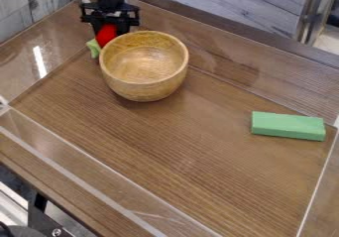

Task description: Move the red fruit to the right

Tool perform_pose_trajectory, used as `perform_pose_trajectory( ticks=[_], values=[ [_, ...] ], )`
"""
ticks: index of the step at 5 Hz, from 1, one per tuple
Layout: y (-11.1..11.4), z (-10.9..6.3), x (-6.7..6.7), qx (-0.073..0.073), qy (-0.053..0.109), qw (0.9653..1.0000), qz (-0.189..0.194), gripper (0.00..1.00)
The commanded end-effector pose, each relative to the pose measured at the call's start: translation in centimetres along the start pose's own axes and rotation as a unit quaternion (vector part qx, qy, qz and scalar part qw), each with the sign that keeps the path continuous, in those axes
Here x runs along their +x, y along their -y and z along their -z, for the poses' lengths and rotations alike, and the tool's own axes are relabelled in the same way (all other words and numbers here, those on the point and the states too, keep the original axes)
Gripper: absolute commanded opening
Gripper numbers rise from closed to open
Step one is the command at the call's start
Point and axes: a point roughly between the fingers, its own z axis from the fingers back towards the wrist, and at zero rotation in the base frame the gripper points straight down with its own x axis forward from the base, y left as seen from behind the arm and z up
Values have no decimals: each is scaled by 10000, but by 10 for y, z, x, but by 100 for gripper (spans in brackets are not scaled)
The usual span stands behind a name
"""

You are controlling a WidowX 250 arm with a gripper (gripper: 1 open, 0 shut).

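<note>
At the far left of the table, just behind the wooden bowl [146, 90], sits the red fruit [103, 36]. Its light green leafy end [93, 49] pokes out at the lower left. My gripper [107, 28] points straight down over the fruit. Its black fingers stand on either side of the fruit, closed against it and low over the table. The bowl's rim hides the fruit's lower part.
A flat green rectangular block [287, 126] lies at the right of the wooden table [185, 162]. A low clear wall [40, 147] borders the table's near and left sides. A metal frame leg [307, 23] stands at the back right.
</note>
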Motion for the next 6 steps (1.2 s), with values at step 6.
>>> perform_pose_trajectory(
  ticks=[6],
  values=[
    [12, -119, -6, -468, 836, 9953, -145, 0]
  ],
)
